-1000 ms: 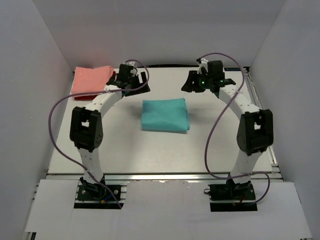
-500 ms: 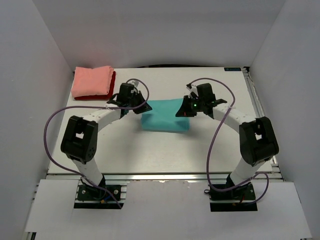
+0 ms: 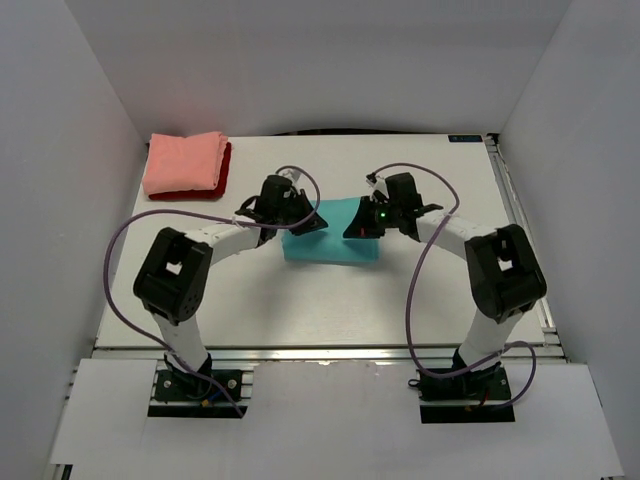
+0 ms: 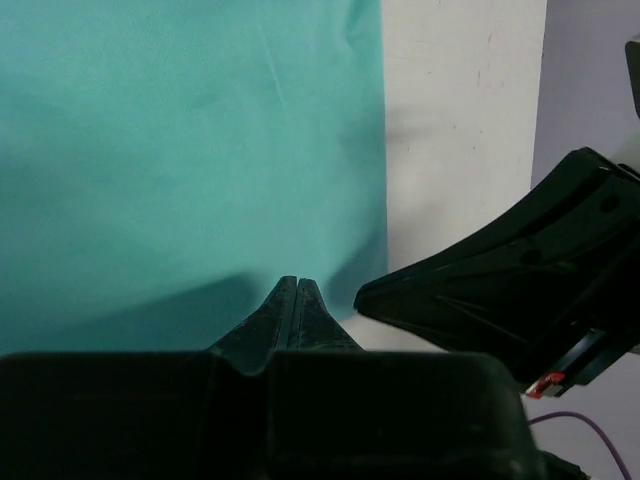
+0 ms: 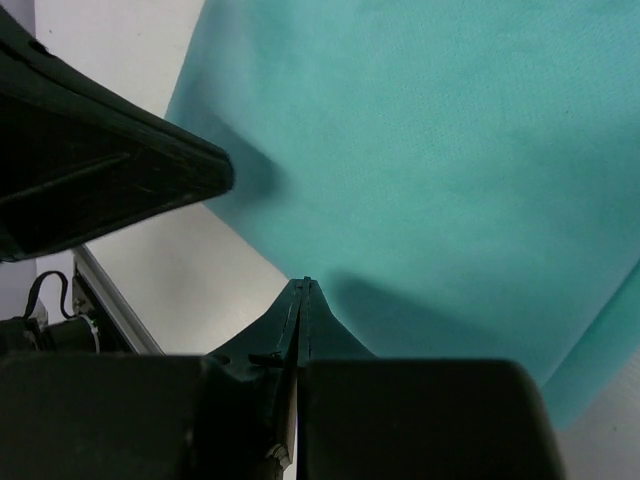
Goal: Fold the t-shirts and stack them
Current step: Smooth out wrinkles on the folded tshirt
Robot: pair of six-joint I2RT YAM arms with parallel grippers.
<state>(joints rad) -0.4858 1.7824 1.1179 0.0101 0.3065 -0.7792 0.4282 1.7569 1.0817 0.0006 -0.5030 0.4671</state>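
A folded teal t-shirt lies mid-table. My left gripper is low over its middle and my right gripper just to the right, also over its middle. In the left wrist view the left gripper is shut, tips pressed together above the teal t-shirt, no cloth showing between them. The right gripper is shut the same way above the teal t-shirt. A folded salmon-pink t-shirt rests on a dark red t-shirt at the back left.
White walls close in the table at the back and on both sides. A metal rail runs down the right edge. Purple cables loop off both arms. Each wrist view shows the other gripper's black body close by.
Both arms swung from the back of the table forward, down and inward to above the middle of the teal t-shirt. Both grippers went from open to shut.
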